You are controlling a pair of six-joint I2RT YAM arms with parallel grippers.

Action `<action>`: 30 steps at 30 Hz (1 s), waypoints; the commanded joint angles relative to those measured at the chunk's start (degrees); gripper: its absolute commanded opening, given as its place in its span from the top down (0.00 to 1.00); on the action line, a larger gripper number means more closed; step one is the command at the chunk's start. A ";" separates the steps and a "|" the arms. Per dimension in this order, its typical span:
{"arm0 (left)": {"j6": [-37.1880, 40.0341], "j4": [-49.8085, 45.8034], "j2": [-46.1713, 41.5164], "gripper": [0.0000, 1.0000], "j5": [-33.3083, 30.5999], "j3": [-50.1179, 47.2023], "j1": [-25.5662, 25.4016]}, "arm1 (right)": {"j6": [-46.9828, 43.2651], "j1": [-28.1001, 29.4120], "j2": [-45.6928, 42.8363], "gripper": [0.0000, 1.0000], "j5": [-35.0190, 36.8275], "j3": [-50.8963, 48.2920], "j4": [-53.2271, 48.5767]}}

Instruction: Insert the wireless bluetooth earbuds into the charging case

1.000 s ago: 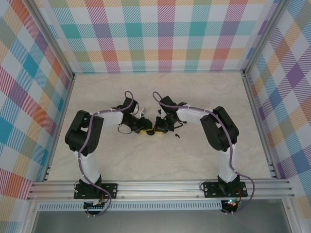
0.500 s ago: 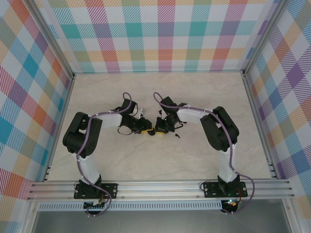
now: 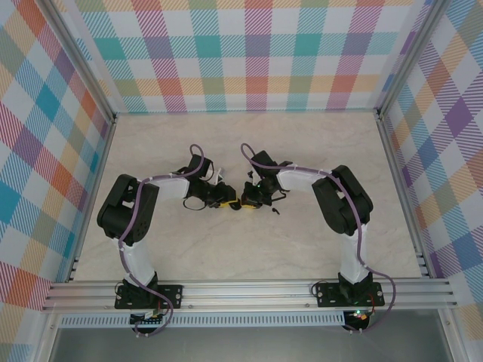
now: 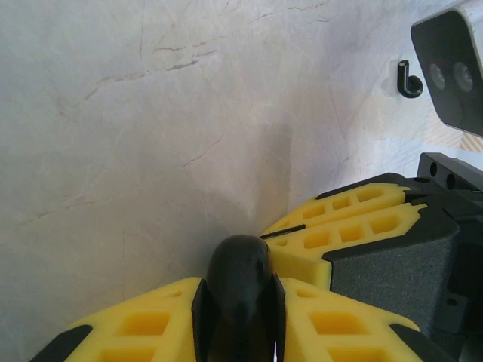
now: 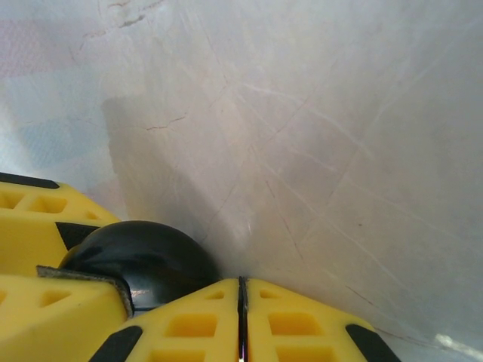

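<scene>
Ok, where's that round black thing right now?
Left wrist view: the round black thing is clamped between the left gripper's yellow fingers, near mid-table, with the shut right gripper's tips close on its right.

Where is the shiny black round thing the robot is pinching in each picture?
Left wrist: bottom middle, the black round thing sits pinched between the left hand's yellow fingers.
Right wrist: lower left, peeking out beside the right hand.
Top external: middle of the picture, where the two hands meet; too tiny to make out.
Shared landmark: the right hand's shut yellow fingers, right next to it.
</scene>
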 commanded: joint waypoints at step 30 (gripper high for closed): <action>-1.07 14.48 -24.13 0.76 1.15 -0.39 0.20 | -14.14 -12.78 -35.44 0.51 -19.64 -14.65 10.08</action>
